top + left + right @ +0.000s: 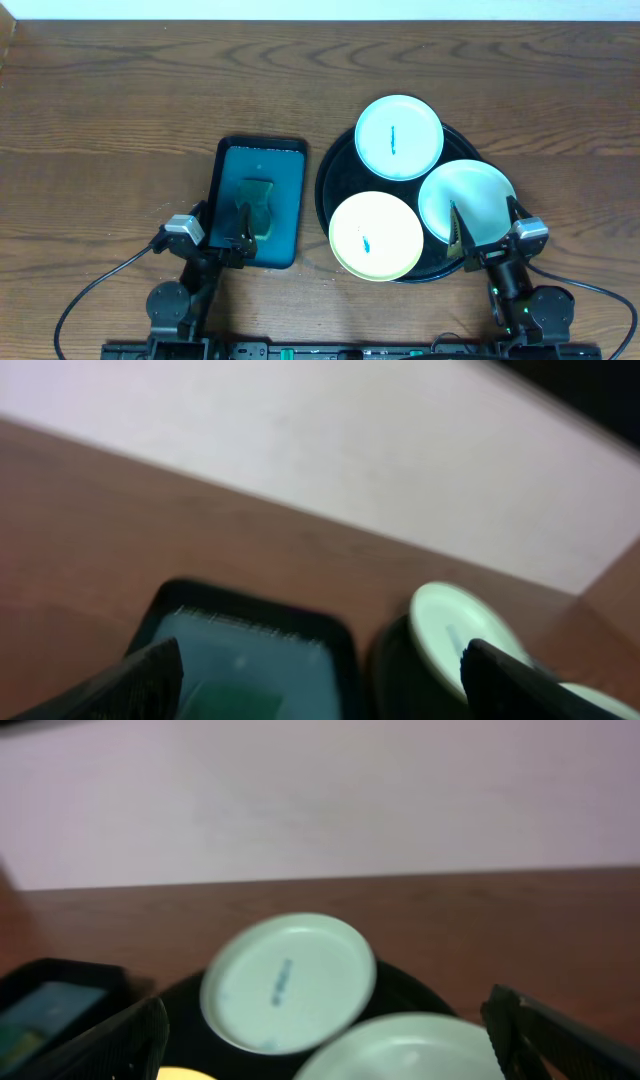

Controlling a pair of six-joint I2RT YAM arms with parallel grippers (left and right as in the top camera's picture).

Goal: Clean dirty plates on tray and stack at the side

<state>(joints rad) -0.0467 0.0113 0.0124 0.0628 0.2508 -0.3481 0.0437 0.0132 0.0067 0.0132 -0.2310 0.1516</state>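
A round black tray (335,165) holds three plates. A mint plate with a blue smear (399,137) lies at the back, a plain mint plate (470,195) at the right, a pale yellow plate with a small blue smear (376,236) at the front. My right gripper (485,225) is open over the near edge of the right mint plate (430,1050); the back plate (288,982) shows beyond it. My left gripper (235,225) is open above the teal tray (262,165) with the sponge (256,205).
The dark teal rectangular tray (250,650) with its dark green sponge sits left of the black tray (395,670). Brown wooden table (120,110) lies all around. A pale wall runs along the far edge (320,800).
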